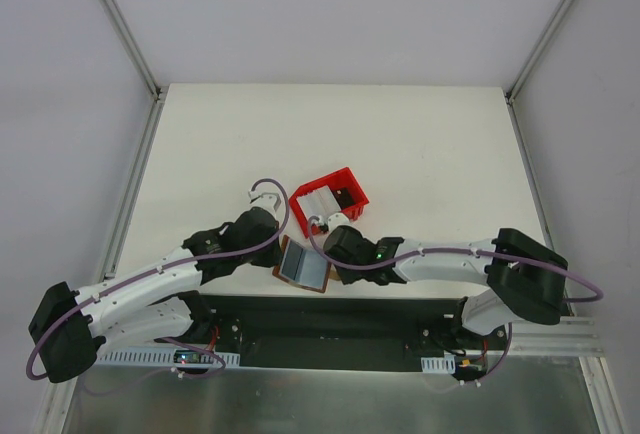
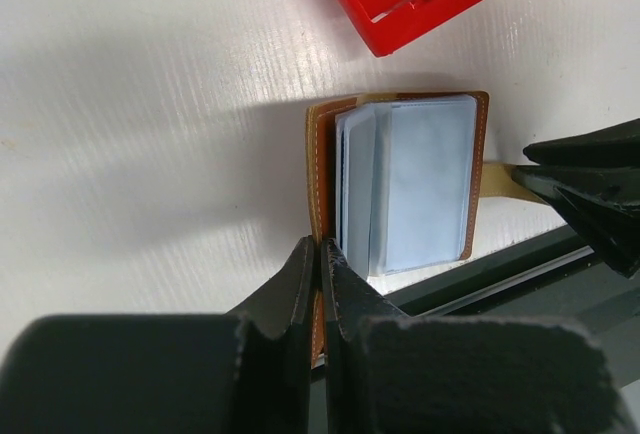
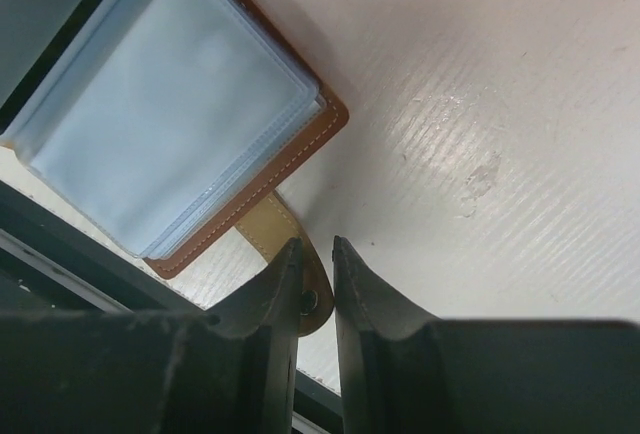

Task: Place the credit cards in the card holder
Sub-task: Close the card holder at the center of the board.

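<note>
Two arms spread the card holder (image 2: 400, 184): left gripper (image 2: 320, 250) clamps its cover, right gripper (image 3: 318, 250) nearly closed at the strap (image 3: 264, 224), grip unclear; next the left gripper turns the holder's leaves.

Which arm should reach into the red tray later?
Probably right. The left gripper is shut on the holder by its brown cover, pinning it open. The right gripper is only at the strap, grip unclear, and sits next to the tray.
</note>
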